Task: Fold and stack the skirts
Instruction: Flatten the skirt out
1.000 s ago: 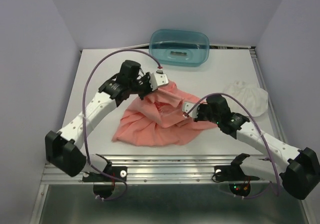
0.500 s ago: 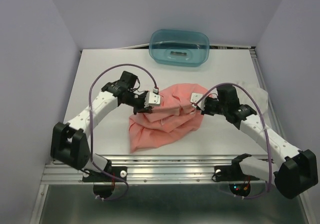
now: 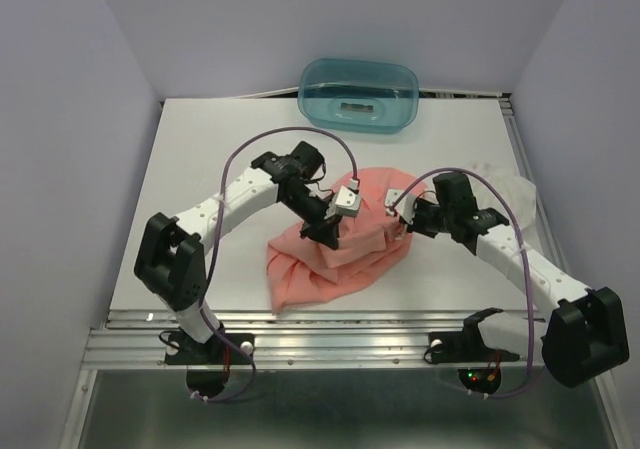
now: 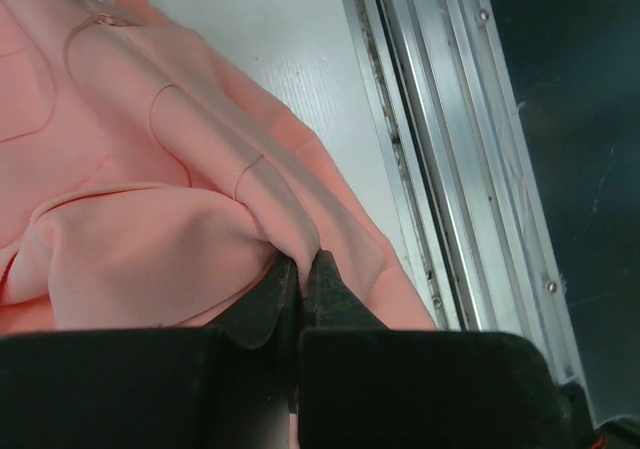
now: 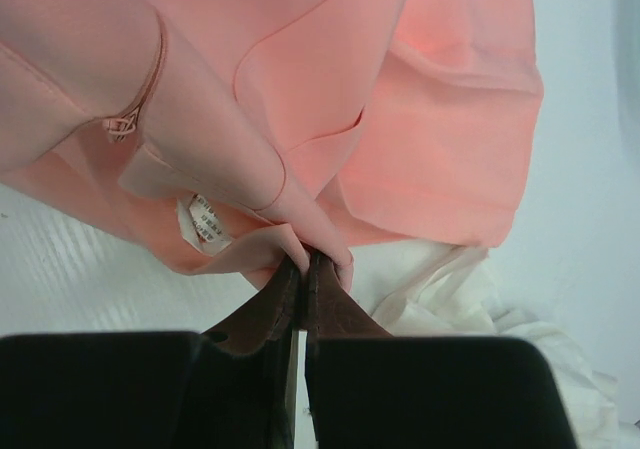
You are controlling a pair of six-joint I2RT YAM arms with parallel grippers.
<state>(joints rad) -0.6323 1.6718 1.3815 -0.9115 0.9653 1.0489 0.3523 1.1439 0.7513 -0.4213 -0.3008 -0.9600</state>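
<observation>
**Pink skirt pinched by both claws, fold not yet laid**

The salmon-pink gathered cloth skirt [image 3: 335, 254] is seen bunched in the middle of the white counter [image 3: 200, 169]. Its upper part is raised between the two arms and its lower part rests crumpled on the surface toward the near edge. A ridge of the pink cloth is nipped in the left claw [image 4: 300, 264], whose jaws are pressed together on it. The right claw [image 5: 303, 264] is likewise closed tight on a hem fold, close to a small sewn label [image 5: 205, 219] and a zip [image 5: 125, 124]. From above, the left claw [image 3: 325, 231] is placed over the skirt's middle and the right claw [image 3: 400, 221] at its right edge.

The white soft cloth skirt [image 3: 510, 191] is left in a loose heap on the right side of the counter, partly hidden by the right arm. In the right wrist view it [image 5: 480, 289] lies just under the pink hem; whether they touch cannot be told. A teal translucent plastic tub [image 3: 320, 104] stands at the far edge, well apart. An aluminium rail [image 4: 450, 119] borders the near edge.

The first skirt is judged to be mid-arrangement: no neat fold is visible and nothing is stacked. Next, the cloth would need to be drawn taut between the claws and lowered flat, with the white skirt kept clear.
</observation>
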